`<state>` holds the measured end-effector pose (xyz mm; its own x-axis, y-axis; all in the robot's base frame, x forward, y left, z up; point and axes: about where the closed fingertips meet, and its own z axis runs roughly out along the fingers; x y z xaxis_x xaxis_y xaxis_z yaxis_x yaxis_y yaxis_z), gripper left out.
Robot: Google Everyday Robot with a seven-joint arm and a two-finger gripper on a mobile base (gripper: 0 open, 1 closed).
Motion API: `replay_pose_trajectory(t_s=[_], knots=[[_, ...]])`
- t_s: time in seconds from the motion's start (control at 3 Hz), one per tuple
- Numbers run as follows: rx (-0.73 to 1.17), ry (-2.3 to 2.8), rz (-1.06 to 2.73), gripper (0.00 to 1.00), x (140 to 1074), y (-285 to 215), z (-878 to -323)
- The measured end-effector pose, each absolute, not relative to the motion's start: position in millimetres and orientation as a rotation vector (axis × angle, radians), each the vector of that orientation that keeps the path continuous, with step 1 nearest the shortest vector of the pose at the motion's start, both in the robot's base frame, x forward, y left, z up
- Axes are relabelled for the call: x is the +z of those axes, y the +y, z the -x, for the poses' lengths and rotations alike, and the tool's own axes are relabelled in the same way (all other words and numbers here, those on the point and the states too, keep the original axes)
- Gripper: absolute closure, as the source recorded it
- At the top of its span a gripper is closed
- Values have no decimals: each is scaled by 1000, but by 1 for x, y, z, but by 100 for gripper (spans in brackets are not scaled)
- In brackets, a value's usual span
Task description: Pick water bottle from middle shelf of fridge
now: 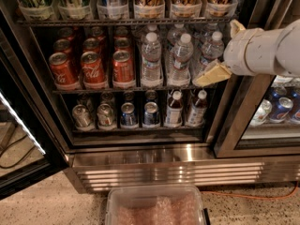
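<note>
The fridge [140, 157] stands with its door open. On its middle shelf [131, 89] red cola cans [93, 67] stand at the left and clear water bottles with white caps at the right: one [151, 60], another [180, 59], and the rightmost [209, 49], with more behind them. My gripper [216, 50] reaches in from the right on a white arm. Its pale fingers [211, 73] are spread open and empty, just in front of and to the right of the rightmost water bottle.
Tall cans in clear trays [150, 1] fill the rack above. Small cans [126, 114] and brown-drink bottles [174, 108] fill the rack below. The glass door [18, 125] hangs open at left. A second cooler [276, 107] is at right. A clear bin [154, 207] sits on the floor.
</note>
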<state>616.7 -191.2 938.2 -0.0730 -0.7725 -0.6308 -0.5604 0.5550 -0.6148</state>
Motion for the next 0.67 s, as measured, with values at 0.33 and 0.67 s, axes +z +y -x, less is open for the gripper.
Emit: replay_pose_trajectory(t_s=[0.33, 0.67], knots=[[-251, 1782, 1097, 20, 926, -194, -631], [-236, 1827, 1094, 14, 907, -193, -645]])
